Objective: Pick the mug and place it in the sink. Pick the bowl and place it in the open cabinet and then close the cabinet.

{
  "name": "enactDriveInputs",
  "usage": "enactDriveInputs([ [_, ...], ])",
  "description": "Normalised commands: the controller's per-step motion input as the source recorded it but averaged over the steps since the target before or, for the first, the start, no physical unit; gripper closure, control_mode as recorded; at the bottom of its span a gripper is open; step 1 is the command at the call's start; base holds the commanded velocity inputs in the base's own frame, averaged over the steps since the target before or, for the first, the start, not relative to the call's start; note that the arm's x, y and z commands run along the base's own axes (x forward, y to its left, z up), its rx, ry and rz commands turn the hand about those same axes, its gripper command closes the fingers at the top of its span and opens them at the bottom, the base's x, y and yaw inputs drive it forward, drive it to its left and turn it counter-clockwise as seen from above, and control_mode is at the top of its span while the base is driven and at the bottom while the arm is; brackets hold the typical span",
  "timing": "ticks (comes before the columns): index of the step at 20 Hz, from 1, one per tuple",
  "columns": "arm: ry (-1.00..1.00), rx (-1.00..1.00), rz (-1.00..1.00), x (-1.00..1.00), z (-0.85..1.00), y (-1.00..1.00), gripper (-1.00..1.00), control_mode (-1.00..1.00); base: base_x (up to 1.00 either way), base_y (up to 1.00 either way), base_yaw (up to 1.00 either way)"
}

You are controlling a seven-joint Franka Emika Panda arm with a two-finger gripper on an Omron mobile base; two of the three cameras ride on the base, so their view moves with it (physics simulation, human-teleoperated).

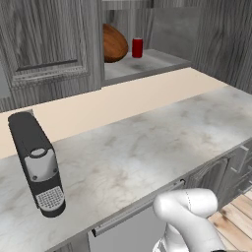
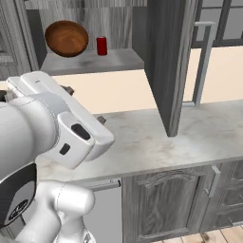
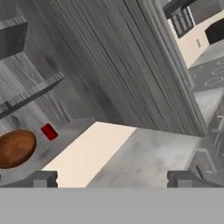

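Looking at where you stand: bowl point(image 2: 66, 38) and red can point(image 2: 101, 46) both sit on the open cabinet's shelf point(image 2: 95, 61), bowl tilted on edge toward the shelf's back left, can upright just beside it on the right, a small gap between them. So the bowl looks placed already; the mug is not in view, and I can't see the sink from here.

Jaws point(image 3: 112, 178) are spread wide and hold nothing. In the hand view the red can lies up and left of the jaws, well apart, with the bare desk point(image 3: 148, 157) between; the bowl point(image 3: 16, 148) is further left again. The cabinet door point(image 2: 173, 66) swings out over the desk, edge-on, on the right of the opening, its silver handle point(image 2: 203, 64) beyond it.

Your judgement call: the cabinet door is what is left to close.

Hard to make out:
- mug, not in view
- bowl partly cut off by the cabinet frame point(image 1: 96, 44) in the left base view
- coffee machine point(image 1: 37, 165) stands at the desk's front left, away from the path
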Motion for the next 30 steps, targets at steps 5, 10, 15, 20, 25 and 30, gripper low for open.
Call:
enactDriveInputs([
  [5,0.12,0.11,-0.09,-0.18,-0.06,-0.32,-1.00,-1.00,0.00,0.00,0.00],
  [10,0.07,0.11,-0.15,-0.25,-0.06,-0.28,-1.00,-1.00,0.00,0.00,0.00],
  [15,-0.02,0.02,-0.10,-0.16,-0.19,-0.19,-1.00,-1.00,0.00,0.00,0.00],
  [20,-0.03,0.02,0.00,0.00,-0.22,-0.16,-1.00,-1.00,0.00,0.00,0.00],
  [25,-0.13,0.08,0.01,0.00,-0.10,-0.45,-1.00,-1.00,0.00,0.00,0.00],
  [30,-0.01,0.24,0.01,-0.12,-0.01,-0.63,-1.00,-1.00,0.00,0.00,0.00],
])
